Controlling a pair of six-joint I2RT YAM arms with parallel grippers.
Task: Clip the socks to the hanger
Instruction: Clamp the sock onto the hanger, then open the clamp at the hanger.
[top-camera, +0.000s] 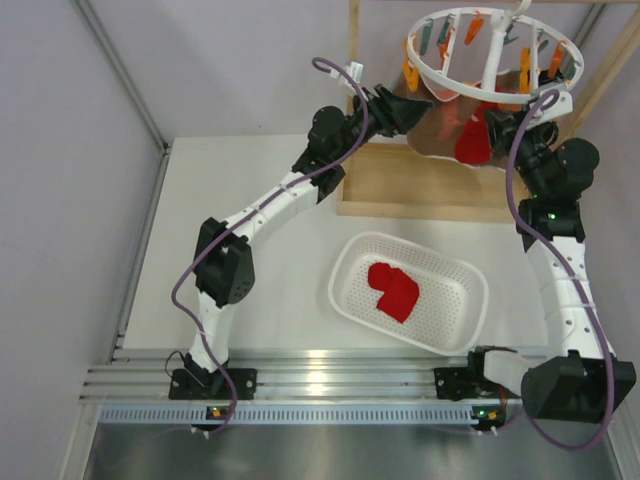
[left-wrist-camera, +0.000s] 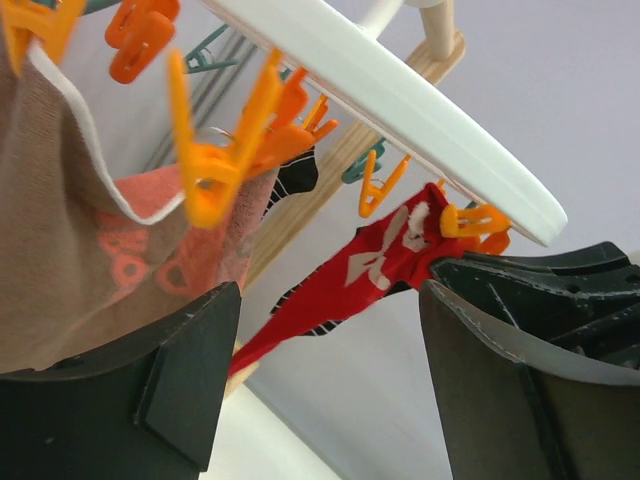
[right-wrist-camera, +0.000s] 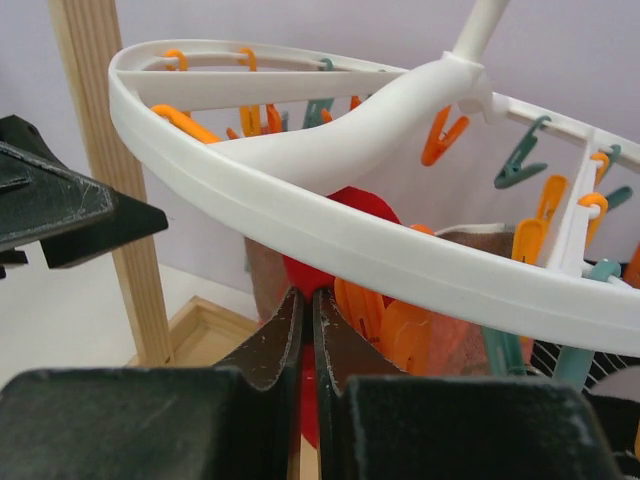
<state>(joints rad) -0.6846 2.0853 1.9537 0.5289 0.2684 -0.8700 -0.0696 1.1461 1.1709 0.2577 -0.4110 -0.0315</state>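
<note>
Red sock (left-wrist-camera: 360, 270) hangs stretched under the hanger (left-wrist-camera: 400, 100), upper edge at an orange clip (left-wrist-camera: 470, 220); whether that clip bites it cannot be told. Right gripper (right-wrist-camera: 308, 295): fingers together, clamped on the sock's fabric just below the ring. Left gripper (left-wrist-camera: 328, 300): fingers well apart, holding nothing, beside the clips. Recommended — left fingers squeeze the clip's tails while the right feeds the cuff fully in; release only once the clip has closed. Second red sock (top-camera: 393, 290) lies in the basket (top-camera: 345, 262), unclipped. Basket sits on a white table (top-camera: 260, 200); wooden frame (top-camera: 420, 190) beyond it, under the hanger — pale walls (top-camera: 230, 60) close around.
</note>
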